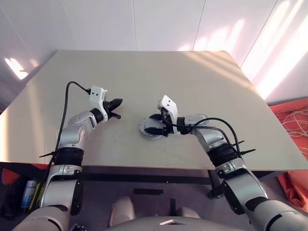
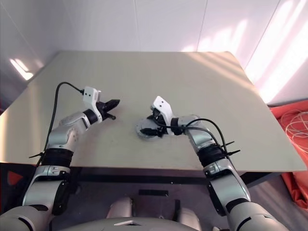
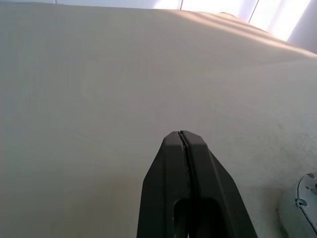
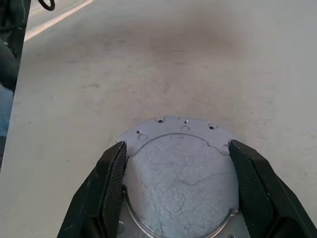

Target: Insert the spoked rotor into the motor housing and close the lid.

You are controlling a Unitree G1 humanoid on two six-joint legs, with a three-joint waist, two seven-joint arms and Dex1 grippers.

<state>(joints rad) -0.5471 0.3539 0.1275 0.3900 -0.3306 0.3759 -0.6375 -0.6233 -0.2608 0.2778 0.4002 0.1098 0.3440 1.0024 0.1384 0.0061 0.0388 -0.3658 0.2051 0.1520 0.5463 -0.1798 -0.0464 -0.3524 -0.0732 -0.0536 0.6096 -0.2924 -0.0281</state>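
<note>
- Right hand (image 4: 173,186): its two black fingers (image 4: 111,191) stand spread wide, one on each side of the lid (image 4: 181,183). Each inner face sits right at the lid's edge; whether they press on it or merely flank it cannot be told.
- Lid: a round, scratched, silver-grey disc lying flat between those fingers. It rests on top of the housing (image 4: 168,126), whose wider pale flange with small screw holes shows past the lid's far edge.
- Housing: it sits on the worktop (image 1: 202,91) near the front edge, roughly at the middle of the worktop's width. In the head views the right hand (image 1: 156,123) covers much of it, reaching in from the robot's right with the fingers pointing toward the robot's left.
- Left hand (image 3: 184,141): clenched, the two fingers pressed together tip to tip with only a thin seam between them, and nothing held.
- Left hand in the head views (image 1: 115,103): it hangs just above the worktop, pointing toward the robot's right, well apart from the housing and to its left.
- In the left wrist view a bit of the housing's pale flange (image 3: 306,198) shows off to one side, beyond the shut fingers.
- Worktop: a plain beige surface, bare around both hands, with patches of sunlight at its far right corner.
</note>
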